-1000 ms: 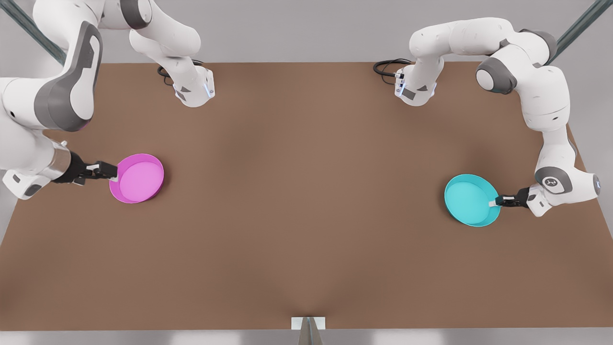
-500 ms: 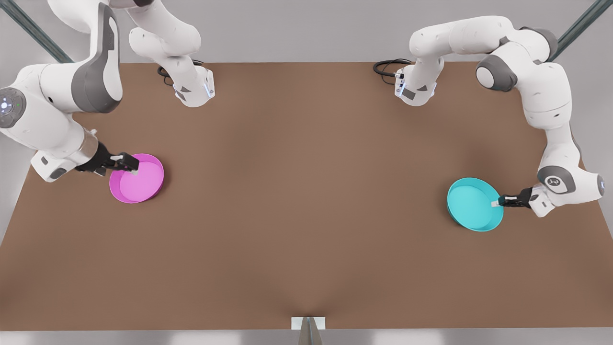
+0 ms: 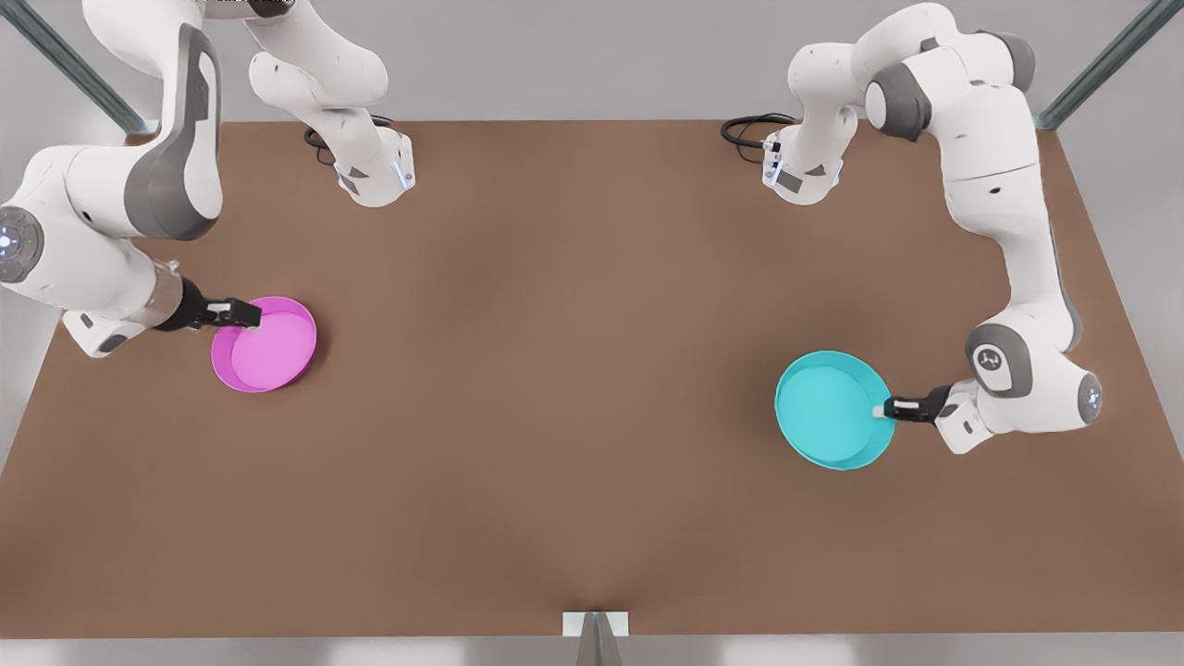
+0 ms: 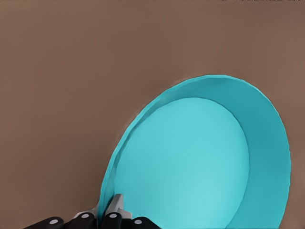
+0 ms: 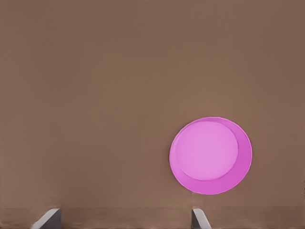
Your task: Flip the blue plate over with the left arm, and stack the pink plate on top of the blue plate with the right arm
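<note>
Brown table [image 3: 592,416], black cable [image 3: 745,129]

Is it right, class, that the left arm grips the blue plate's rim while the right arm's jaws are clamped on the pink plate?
Not quite. The left gripper does grip the blue plate by its rim. But the right gripper is open: the right wrist view shows its fingertips spread wide, with the pink plate lying apart from them on the table.

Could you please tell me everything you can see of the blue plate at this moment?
The blue plate is a round, shallow, matte cyan dish with a low raised rim and a plain flat inside facing up. It sits toward the front view's right over the brown table. The left gripper is shut on its rim on the side toward that arm.
</note>
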Robot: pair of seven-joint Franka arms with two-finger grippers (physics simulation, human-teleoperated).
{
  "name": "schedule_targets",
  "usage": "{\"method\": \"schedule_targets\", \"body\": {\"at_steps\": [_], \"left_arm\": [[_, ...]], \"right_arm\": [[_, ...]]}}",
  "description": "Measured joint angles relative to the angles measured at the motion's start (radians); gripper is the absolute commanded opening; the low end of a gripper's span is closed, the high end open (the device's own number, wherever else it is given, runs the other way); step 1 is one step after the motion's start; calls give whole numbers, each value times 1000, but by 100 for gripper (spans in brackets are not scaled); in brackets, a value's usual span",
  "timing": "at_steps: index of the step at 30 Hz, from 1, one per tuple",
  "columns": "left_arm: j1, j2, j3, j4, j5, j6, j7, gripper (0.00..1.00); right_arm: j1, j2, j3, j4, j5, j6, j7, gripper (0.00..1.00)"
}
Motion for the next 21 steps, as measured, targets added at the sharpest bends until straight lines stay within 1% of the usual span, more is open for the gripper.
{"method": "schedule_targets", "body": {"at_steps": [3, 5, 7, 12, 13, 14, 17, 20, 21], "left_arm": [[-27, -18, -68, -10, -5, 48, -114, 21], [-44, -33, -122, -10, -13, 116, -217, 21], [-65, -36, -149, 12, -10, 126, -316, 21], [-154, -43, -159, 26, 4, 191, -403, 21], [-157, -43, -187, 45, 10, 199, -434, 21], [-165, -34, -211, 84, 30, 197, -519, 21], [-250, -16, -211, 135, 105, 198, -643, 21], [-342, -25, -207, 147, 217, 198, -675, 21], [-364, -24, -208, 181, 259, 198, -701, 21]], "right_arm": [[-51, 0, -2, -22, -4, -6, 6, 100], [-50, -5, -21, -44, -30, 58, 3, 100], [-93, -2, -23, -58, -33, 58, -3, 100], [-134, 19, -23, -87, -33, 53, -13, 100], [-132, 30, -22, -99, -33, 39, -11, 100], [-134, 32, -23, -105, -33, 38, -11, 100], [-136, 47, -23, -106, -33, 50, -11, 100], [-137, 64, -23, -105, -33, 58, -11, 100], [-137, 65, -23, -105, -33, 59, -11, 100]]}}
